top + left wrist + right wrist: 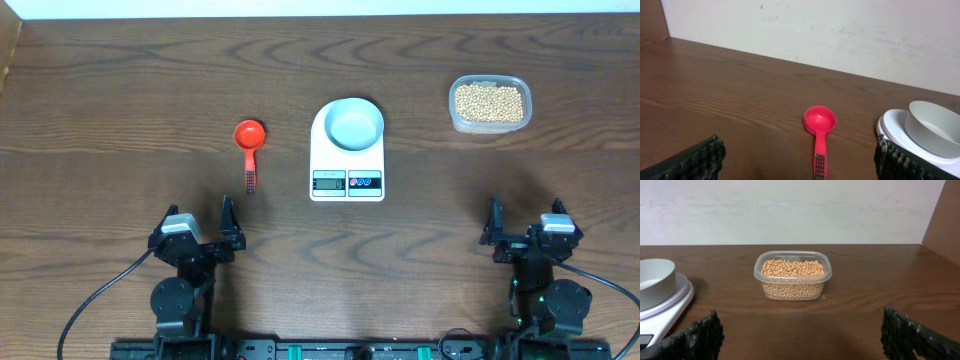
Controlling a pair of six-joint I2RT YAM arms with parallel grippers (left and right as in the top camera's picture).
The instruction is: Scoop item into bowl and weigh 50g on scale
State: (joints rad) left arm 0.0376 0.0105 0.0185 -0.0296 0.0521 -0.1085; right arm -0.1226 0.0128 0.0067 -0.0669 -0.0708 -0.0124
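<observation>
The white bowl (355, 124) sits empty on the white scale (346, 183) at the table's middle; both show in the left wrist view, bowl (934, 127) and scale (892, 125), and in the right wrist view, bowl (655, 280) and scale (670, 307). Tan beans (489, 101) fill a clear plastic tub (456, 118) at the back right, also in the right wrist view (792, 268). A red scoop (249, 140) lies left of the scale, also in the left wrist view (819, 125). My left gripper (200, 228) and right gripper (525, 222) are open and empty near the front edge.
A pale wall runs behind the table's far edge (840, 35). A brown side panel (945, 220) stands at the right end of the table.
</observation>
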